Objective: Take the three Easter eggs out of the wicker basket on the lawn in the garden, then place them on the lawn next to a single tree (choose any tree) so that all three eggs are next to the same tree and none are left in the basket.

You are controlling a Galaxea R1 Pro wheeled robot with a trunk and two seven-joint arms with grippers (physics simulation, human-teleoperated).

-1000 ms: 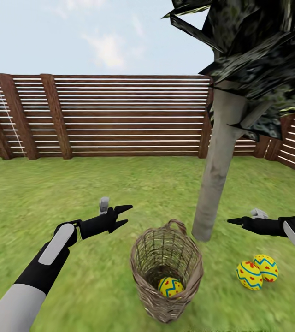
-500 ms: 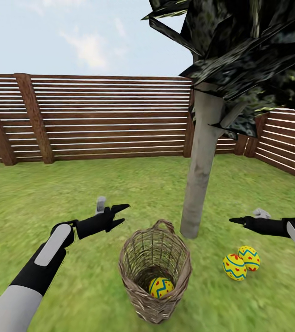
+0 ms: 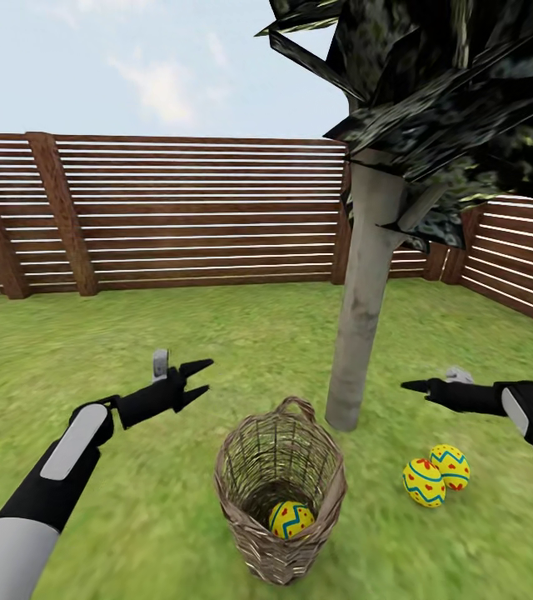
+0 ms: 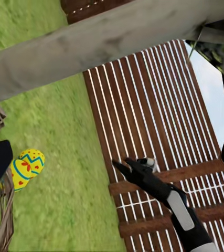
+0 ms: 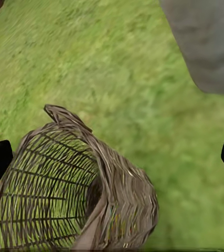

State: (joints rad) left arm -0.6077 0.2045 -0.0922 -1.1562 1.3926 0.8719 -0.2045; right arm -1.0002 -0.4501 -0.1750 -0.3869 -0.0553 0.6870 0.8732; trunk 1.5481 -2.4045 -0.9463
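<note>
Basket [image 3: 281,492] stands upright on the grass [image 3: 175,333], one egg [image 3: 291,518] at its bottom. To its right, two eggs [image 3: 435,477] lie touching near the tree [image 3: 365,308]. Beyond, the left gripper [image 3: 195,377] hovers with jaws apart; the right gripper [image 3: 410,386] is open too. A fence [image 3: 200,217] stands behind.
</note>
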